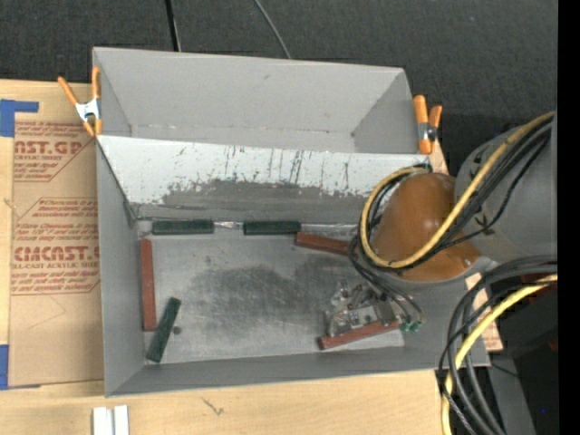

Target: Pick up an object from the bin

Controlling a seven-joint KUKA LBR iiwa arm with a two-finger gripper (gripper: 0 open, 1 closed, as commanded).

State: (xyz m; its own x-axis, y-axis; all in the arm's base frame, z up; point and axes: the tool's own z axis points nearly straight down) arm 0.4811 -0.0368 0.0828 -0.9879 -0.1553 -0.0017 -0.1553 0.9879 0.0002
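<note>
**A:** Camera view first. Where is everything?

**B:** The gripper [361, 314] is low in the lower right of the frame, just above a reddish-brown bar [355, 336] lying flat near the bin's [254, 98] front wall. I can't tell whether the gripper is spread or pressed together.

**A:** How should it grasp?

**B:** In my judgement, it should straddle the bar's narrow width near the middle, so it lifts level. The bar is slim, straight and slightly slanted.

Pretty soft, even light from above here. The far wall of the grey bin [245, 89] is the brightest bit, while its floor looks duller. A soft shadow sits under the orange cover [417, 225] on the right, with no harsh glare anywhere.
</note>
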